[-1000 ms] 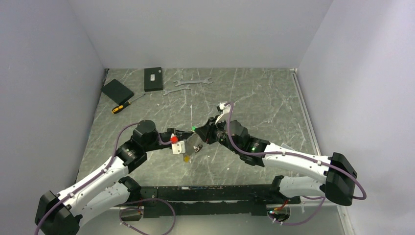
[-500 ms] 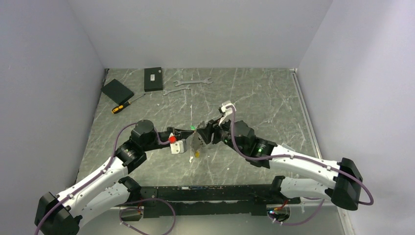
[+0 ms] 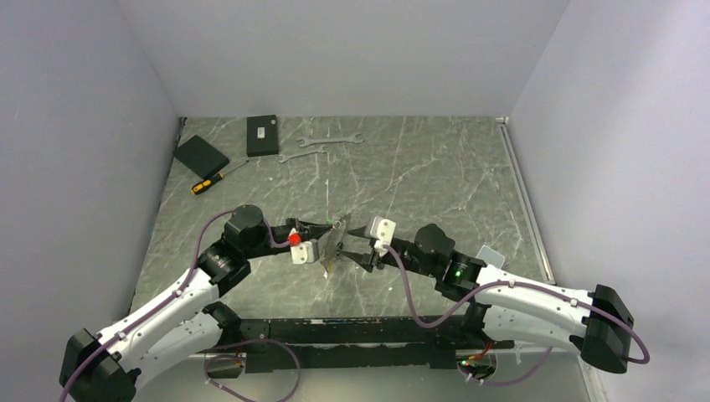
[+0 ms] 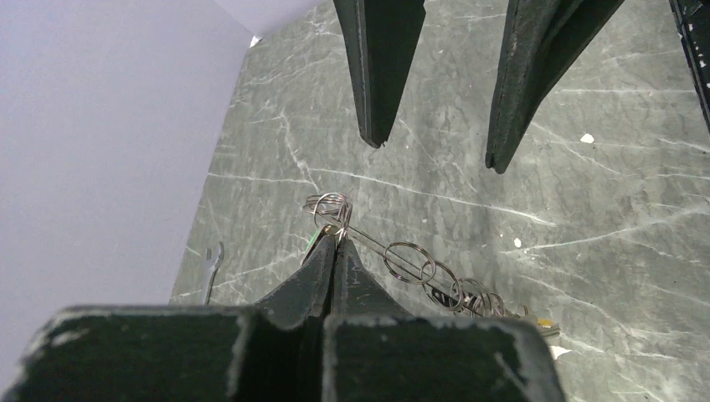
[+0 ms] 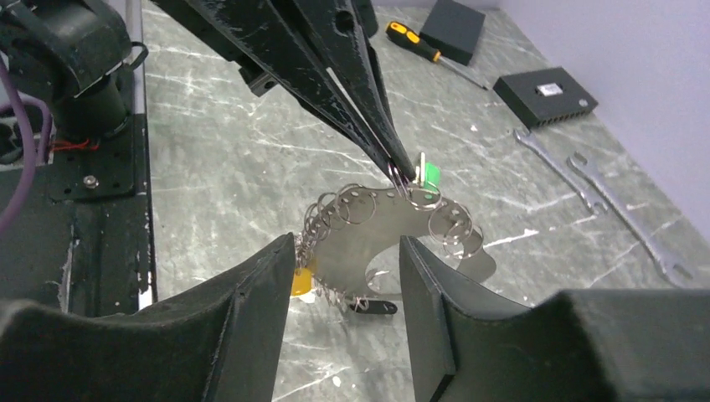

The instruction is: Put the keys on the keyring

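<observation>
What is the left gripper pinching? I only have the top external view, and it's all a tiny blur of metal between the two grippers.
Observer: The left gripper is shut on a small wire ring, right beside a green tag.
Operator: Anything below that ring?
Observer: A crescent metal plate edged with split rings; whether the pinched ring is threaded through it, I can't tell.
Operator: Is the right gripper on it?
Observer: No, the right gripper is open and touching nothing.
</observation>
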